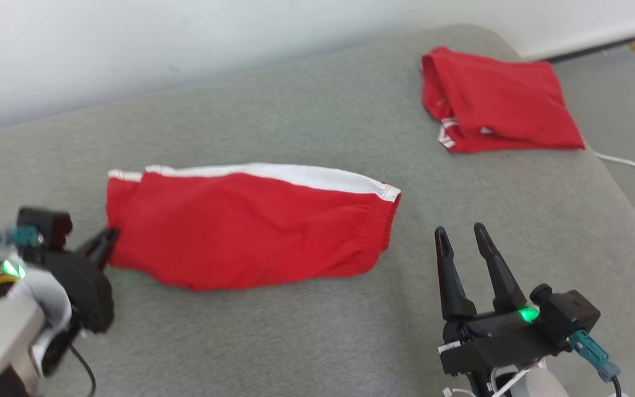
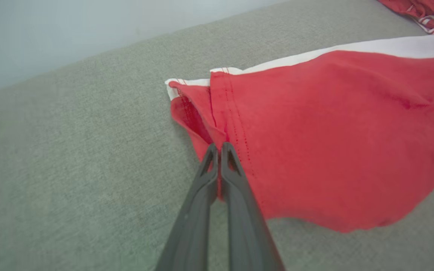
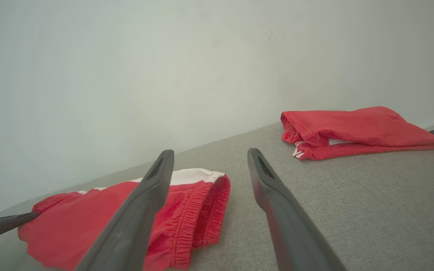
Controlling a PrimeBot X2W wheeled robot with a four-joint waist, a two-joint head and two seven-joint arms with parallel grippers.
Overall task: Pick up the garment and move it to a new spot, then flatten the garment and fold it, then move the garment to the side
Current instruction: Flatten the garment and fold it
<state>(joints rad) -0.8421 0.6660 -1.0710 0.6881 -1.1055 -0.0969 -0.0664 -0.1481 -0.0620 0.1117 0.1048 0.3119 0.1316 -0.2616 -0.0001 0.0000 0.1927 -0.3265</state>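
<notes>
Nearest, at the lower right of the head view, the right gripper stands with its fingers spread wide and nothing between them, pointing toward the far side of the grey cushion. At the lower left, the left gripper reaches in from the left with its fingers pressed together on the garment, pinching the red cloth at the near corner of the leg hem.

The garment, a pair of red shorts, lies in the middle of the cushion with its long axis running left to right. The leg hems are at the left end, the gathered waistband is at the right end, and a white stripe runs along the far edge. It looks roughly flat, with soft wrinkles.

What the next move seems to turn on is the free end. The waistband lies to the left of the open right fingers and a little farther away, near them but not touching, and the right arm is plainly the nearer one to it. To take that end, those fingers would probably have to travel left and forward, then close across the elastic.

A second red garment, folded, rests at the far right of the cushion, well apart from both grippers.
</notes>
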